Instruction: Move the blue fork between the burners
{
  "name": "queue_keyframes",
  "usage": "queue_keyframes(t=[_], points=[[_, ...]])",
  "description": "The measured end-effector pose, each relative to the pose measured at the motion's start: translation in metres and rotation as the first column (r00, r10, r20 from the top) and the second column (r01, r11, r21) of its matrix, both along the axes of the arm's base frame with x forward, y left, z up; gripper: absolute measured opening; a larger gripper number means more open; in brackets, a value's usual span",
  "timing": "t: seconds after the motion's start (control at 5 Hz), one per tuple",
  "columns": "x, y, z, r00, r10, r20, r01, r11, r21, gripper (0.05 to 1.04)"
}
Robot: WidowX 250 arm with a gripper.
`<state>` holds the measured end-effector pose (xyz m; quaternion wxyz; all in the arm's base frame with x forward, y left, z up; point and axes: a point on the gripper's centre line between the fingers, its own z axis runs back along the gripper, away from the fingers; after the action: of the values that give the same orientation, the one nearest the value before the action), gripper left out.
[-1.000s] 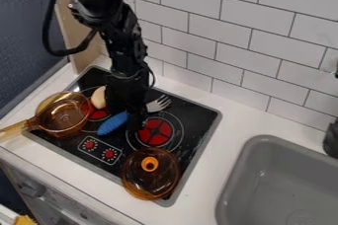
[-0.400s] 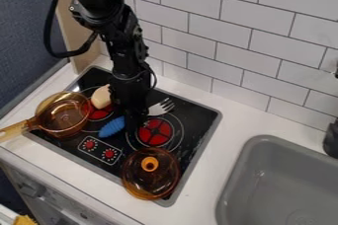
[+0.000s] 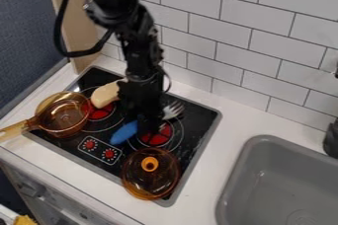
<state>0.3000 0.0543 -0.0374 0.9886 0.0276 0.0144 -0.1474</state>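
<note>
Amber glass makes up the pan (image 3: 64, 131) at the left of the camera view, which sits on the black stove (image 3: 191, 115) with its handle stretching to the lower left, past the stove's edge. Near the front lies a round amber lid (image 3: 155, 184) with an orange knob (image 3: 149, 164). A grey sink (image 3: 241, 189) is set in the white counter (image 3: 206, 182) at the lower right.

Compared with the previous frame, the pincer (image 3: 149, 123) and the blue fork (image 3: 124, 132) have shifted right and slightly toward the front. More of the beige thing (image 3: 105, 93) beside the pan now shows. Pan and lid stay where they were.

The fork is over the stove, its blue handle end between the left red burner (image 3: 100, 113) and the right red burner (image 3: 155, 138). Its long axis runs on a slant: handle end to the lower left, silver tines to the upper right, toward the tiled wall (image 3: 251, 29). The pincer covers the fork's middle; whether it is clamped on it or apart, I cannot tell.
</note>
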Motion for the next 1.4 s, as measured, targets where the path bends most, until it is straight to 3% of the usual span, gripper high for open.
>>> queue_keyframes(t=[0.2, 0.4, 0.6, 0.8, 1.0, 1.2, 1.4], points=[[-0.001, -0.009, 0.022, 0.994, 0.104, 0.014, -0.105, 0.994, 0.018, 0.412], [-0.004, -0.018, 0.034, 0.960, 0.277, 0.041, -0.279, 0.958, 0.065, 0.412], [-0.009, -0.021, 0.035, 0.895, 0.445, 0.040, -0.447, 0.894, 0.041, 0.411], [-0.015, -0.014, 0.042, 0.749, 0.659, 0.071, -0.660, 0.751, -0.015, 0.411], [-0.016, -0.008, 0.044, 0.597, 0.800, 0.058, -0.797, 0.599, -0.071, 0.411], [-0.020, -0.005, 0.044, 0.447, 0.895, 0.002, -0.891, 0.445, -0.087, 0.411], [-0.021, -0.005, 0.042, 0.331, 0.941, -0.063, -0.940, 0.323, -0.112, 0.411]])
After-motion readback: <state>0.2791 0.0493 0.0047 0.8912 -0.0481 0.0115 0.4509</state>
